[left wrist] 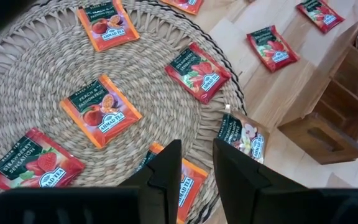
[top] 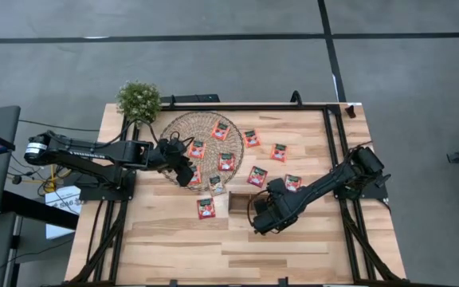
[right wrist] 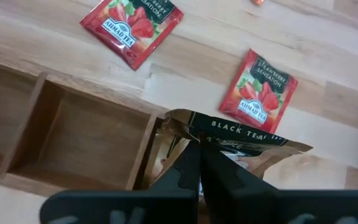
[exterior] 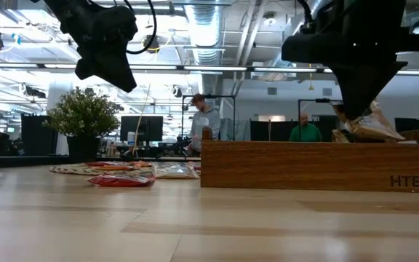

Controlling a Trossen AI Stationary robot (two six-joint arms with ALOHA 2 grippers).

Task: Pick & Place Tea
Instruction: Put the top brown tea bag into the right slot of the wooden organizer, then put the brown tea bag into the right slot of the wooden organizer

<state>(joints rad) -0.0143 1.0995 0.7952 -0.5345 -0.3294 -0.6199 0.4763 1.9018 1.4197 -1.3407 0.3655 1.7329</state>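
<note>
While the right gripper [right wrist: 199, 163] jaws pinch only one edge of a black tea sachet [right wrist: 241, 149] above the wooden tray [right wrist: 73, 134], it could swing and catch a divider. Left gripper [left wrist: 194, 168] jaws hang apart over the mat's sachets [left wrist: 101, 111].

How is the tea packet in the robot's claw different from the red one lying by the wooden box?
The pale gold black-tea sachet is pinched in the shut right gripper above the brown wooden tray; the red strawberry sachet lies flat on the table. The gold one is crumpled, the red smooth. Both are small tea sachets.
</note>
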